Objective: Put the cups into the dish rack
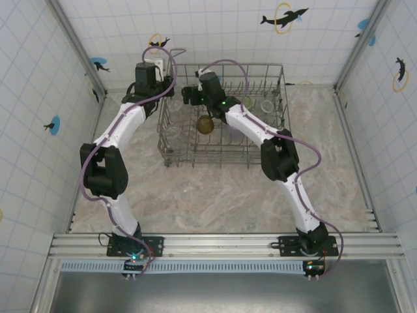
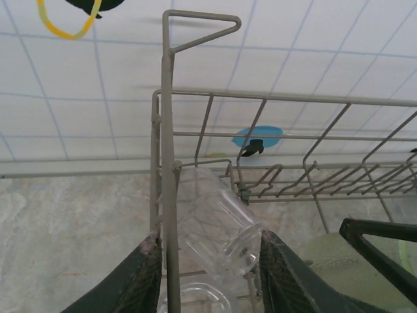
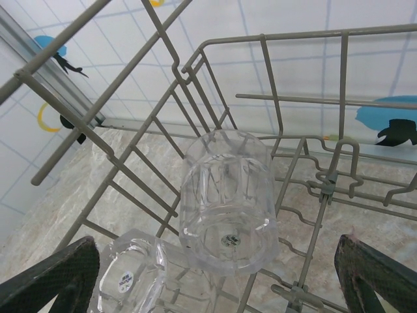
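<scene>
A clear cup (image 2: 218,225) is seen lying tilted inside the rack (image 1: 195,161), at its far left corner, with the base turned toward the arms and the mouth turned away. The left jaws are set either side of that base, and the rack's corner post stands between them as well. Whether the cup is pinched or merely straddled cannot be told. The right jaws are spread wide with nothing between them, and are aimed at the same cup from inside the rack. A second clear cup (image 3: 130,280) lies just beside and below it, and an amber cup (image 1: 204,124) sits nearer the rack's middle.

The cup is judged to be light, stiff, thin-walled plastic, unlikely to break but smooth enough to squirt out of a hard pinch. A hold across the faceted body, low near the thicker base, is judged the safest (the rim, the surer place, is turned away here). Care would be needed that no rack wire is caught in the grip along with the cup
</scene>
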